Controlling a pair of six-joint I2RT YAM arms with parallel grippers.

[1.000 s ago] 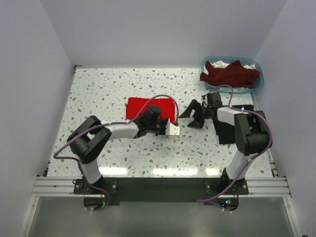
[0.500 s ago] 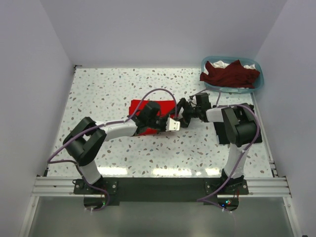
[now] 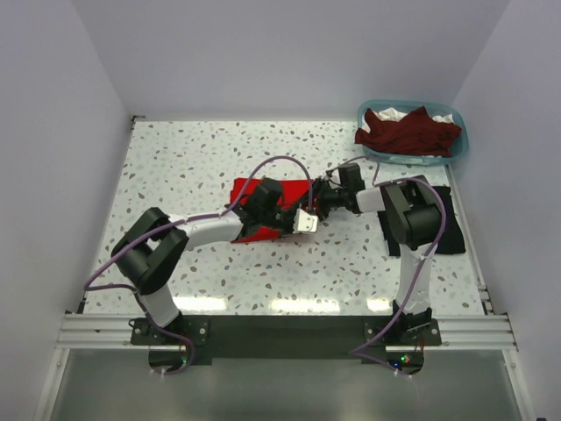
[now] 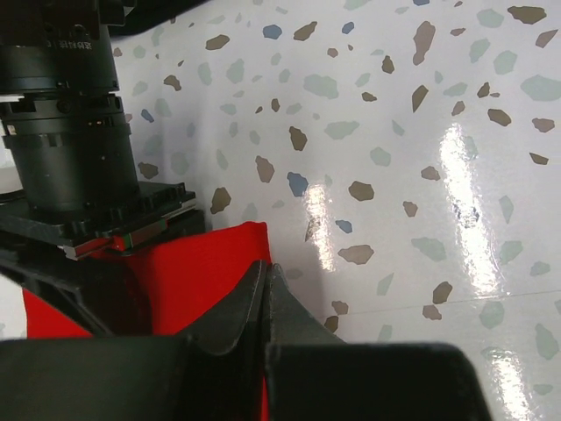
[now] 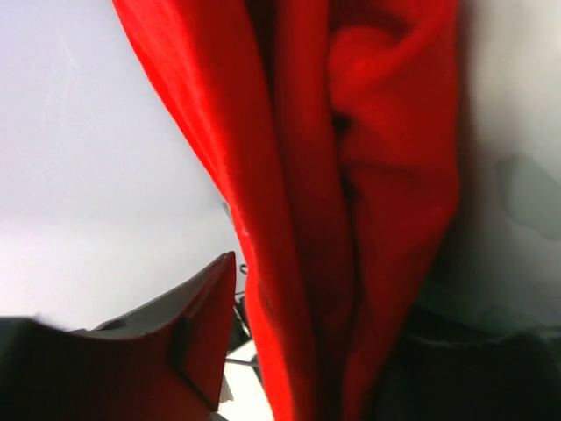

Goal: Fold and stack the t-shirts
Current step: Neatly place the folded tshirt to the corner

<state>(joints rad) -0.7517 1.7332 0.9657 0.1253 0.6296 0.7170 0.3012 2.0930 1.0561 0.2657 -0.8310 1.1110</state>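
The bright red t-shirt (image 3: 259, 203) lies folded mid-table. My left gripper (image 3: 307, 226) is at its near right corner; in the left wrist view the gripper (image 4: 266, 267) is shut, with a sliver of the red cloth (image 4: 193, 272) pinched between the fingers. My right gripper (image 3: 317, 200) is at the shirt's right edge. In the right wrist view it (image 5: 316, 289) stands open around a bunched fold of red cloth (image 5: 307, 175), with a gap beside one finger (image 5: 202, 324). The black t-shirt (image 3: 438, 230) lies folded at the right, under the right arm. The dark maroon t-shirt (image 3: 408, 132) is in the basket.
The light blue plastic basket (image 3: 462, 133) stands at the back right corner. White walls close in the table on the left, back and right. The right wrist's black camera housing (image 4: 70, 123) sits close to my left gripper.
My right gripper has moved left from beside the black t-shirt to the red t-shirt's right edge. My left gripper has shifted a little farther, onto the shirt's corner.
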